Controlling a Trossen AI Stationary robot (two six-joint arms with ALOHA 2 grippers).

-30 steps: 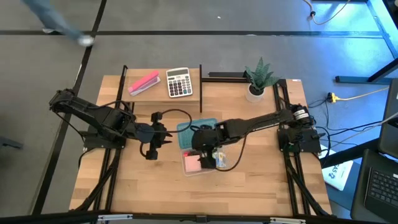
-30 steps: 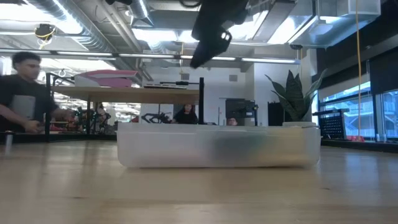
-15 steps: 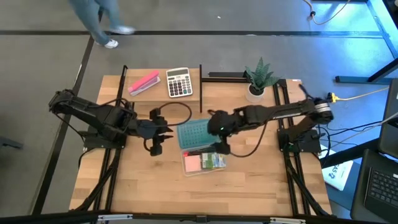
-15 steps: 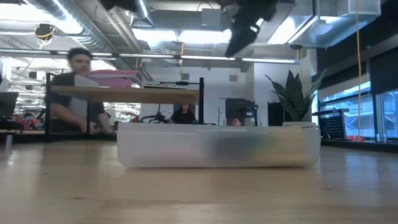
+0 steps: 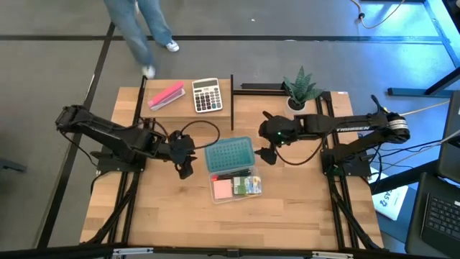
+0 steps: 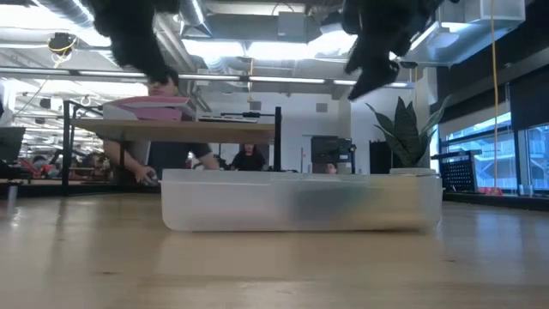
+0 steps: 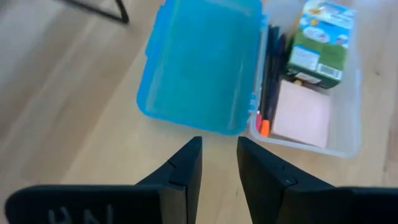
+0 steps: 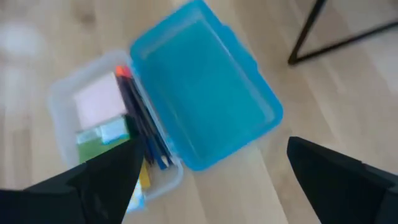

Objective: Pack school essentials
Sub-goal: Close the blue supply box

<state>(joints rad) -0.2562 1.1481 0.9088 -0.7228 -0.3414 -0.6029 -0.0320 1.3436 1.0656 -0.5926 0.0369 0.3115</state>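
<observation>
A clear plastic box point(image 5: 236, 186) lies mid-table, its blue lid point(image 5: 230, 155) hinged open flat on the wood. Inside are the yellow-green crayon box point(image 7: 320, 43), a pink pad point(image 7: 301, 115) and a bundle of thin pens and a pencil point(image 7: 268, 74) with a red-orange tip point(image 7: 263, 127). I see no scissors or eraser plainly. My left gripper point(image 5: 185, 167) hovers just left of the lid, its fingers point(image 7: 219, 149) a narrow gap apart. My right gripper point(image 5: 266, 155) hangs to the right of the lid, fingers point(image 8: 211, 152) wide open. Both are empty.
On a raised shelf at the far edge sit a grey calculator point(image 5: 207, 95) and a pink oblong block point(image 5: 165, 95). A potted plant point(image 5: 298, 90) stands far right. A person point(image 5: 140, 29) walks past beyond the table. Bare wood lies on the near side of the box.
My right gripper has risen from over the box and drawn back toward the table's right and far side, ending beside the lid. My left gripper has come down lower, staying just left of the lid. The person behind the table has walked on.
</observation>
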